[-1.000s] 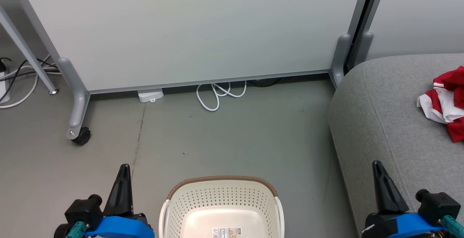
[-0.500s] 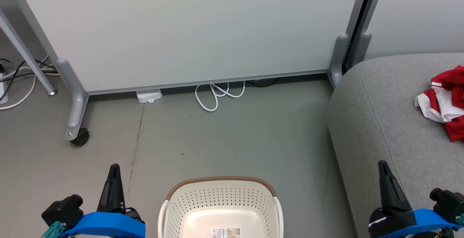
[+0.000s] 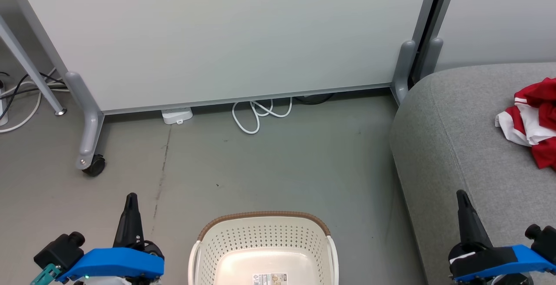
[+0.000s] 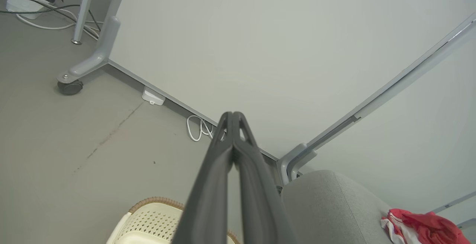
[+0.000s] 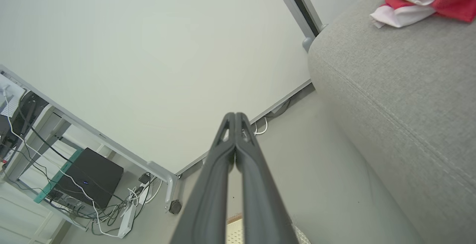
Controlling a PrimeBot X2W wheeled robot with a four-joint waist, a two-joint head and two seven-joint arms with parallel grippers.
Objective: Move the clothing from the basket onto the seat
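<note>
Edges cut a lot off. In the head view the basket (image 3: 263,216) sits on the floor (image 3: 282,167) at the bottom, between the two claws, and its near half runs off the picture. A sticker (image 3: 270,278) lies on its smooth base, but the words are too small to read. The seat (image 3: 456,146) stands to the right of the basket and runs off the right side. The clothing (image 3: 532,122) lies on top of the seat, well apart from the basket, and its far part is cut off too.

In the left wrist view the dark fingers (image 4: 208,199) hide part of the basket.

The clothing is a soft, crumpled heap, bright red with white bands and folds. How many pieces make up the heap is hard to tell.

The left claw (image 3: 131,197) is at the lower left, over the floor, with its two fingers pressed tight together and holding nothing. The right claw (image 3: 461,194) is at the lower right, in front of the seat's edge, also pressed tight together and holding nothing.

Behind it all stands a big white board (image 3: 217,37) on a wheel (image 3: 93,165), with a white cable (image 3: 256,117) looped under it.
</note>
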